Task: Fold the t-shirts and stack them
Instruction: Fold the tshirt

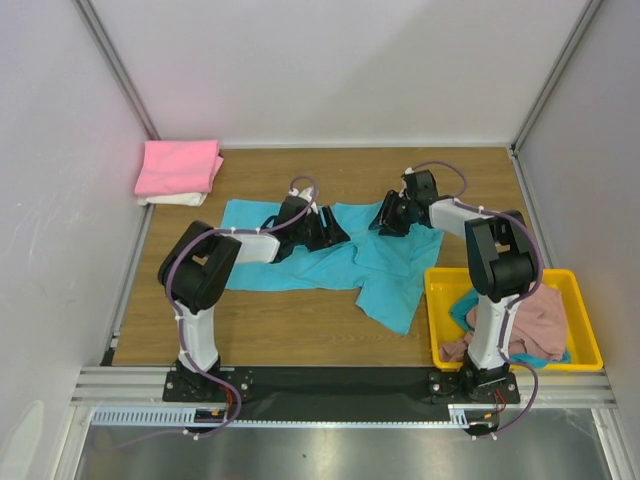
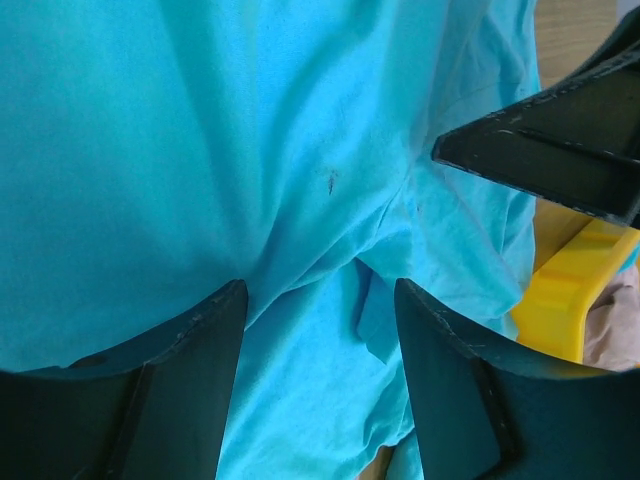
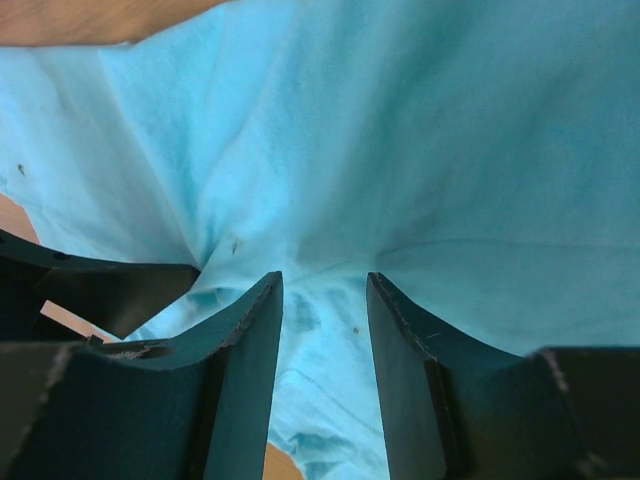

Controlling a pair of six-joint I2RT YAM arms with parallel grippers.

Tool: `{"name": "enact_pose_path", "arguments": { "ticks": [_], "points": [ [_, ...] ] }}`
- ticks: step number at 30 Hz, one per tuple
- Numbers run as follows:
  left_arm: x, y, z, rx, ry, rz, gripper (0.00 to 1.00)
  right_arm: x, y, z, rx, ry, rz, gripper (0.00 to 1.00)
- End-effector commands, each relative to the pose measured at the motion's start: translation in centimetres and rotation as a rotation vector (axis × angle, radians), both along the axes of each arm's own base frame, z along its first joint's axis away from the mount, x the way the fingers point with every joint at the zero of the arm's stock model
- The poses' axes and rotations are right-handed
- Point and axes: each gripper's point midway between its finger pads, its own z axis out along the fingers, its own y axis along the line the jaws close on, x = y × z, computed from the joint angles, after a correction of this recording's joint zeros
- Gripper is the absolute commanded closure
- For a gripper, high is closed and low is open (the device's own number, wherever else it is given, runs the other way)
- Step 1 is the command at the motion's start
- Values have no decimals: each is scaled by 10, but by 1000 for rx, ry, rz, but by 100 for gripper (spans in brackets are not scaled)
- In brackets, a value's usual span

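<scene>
A t-shirt [image 1: 330,265] is lying spread mid-table [image 1: 300,330], the left fingers [image 1: 333,233] and right fingers [image 1: 386,222] sitting side by side on its far part, folded shirts [image 1: 180,170] resting far left, and a bin [image 1: 450,277] holding clothes [image 1: 545,325] sitting near right.

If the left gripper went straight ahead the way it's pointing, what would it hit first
The blue t-shirt. The left gripper points into the cloth, which fills the view between its open fingertips; how close it is, is hard to judge.
</scene>
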Motion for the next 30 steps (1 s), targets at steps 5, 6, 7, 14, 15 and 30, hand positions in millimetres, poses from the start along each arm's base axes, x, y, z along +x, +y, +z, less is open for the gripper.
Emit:
{"name": "enact_pose_path", "arguments": {
  "ticks": [5,6,7,14,15,30],
  "points": [
    [15,23,21,130,-70,110,33,-25,-2,46,-88,-111,95,51],
    [24,33,20,177,-82,169,33,-32,3,55,-106,-136,116,48],
    [24,40,17,214,-62,192,33,-35,-1,54,-150,-152,122,46],
    [64,63,35,244,-119,355,31,-64,13,43,-145,-143,201,43],
    [69,65,35,251,-120,371,31,-64,14,41,-162,-147,205,40],
    [95,105,-13,427,33,532,31,-59,12,-4,-311,-57,178,46]
  ]
}}
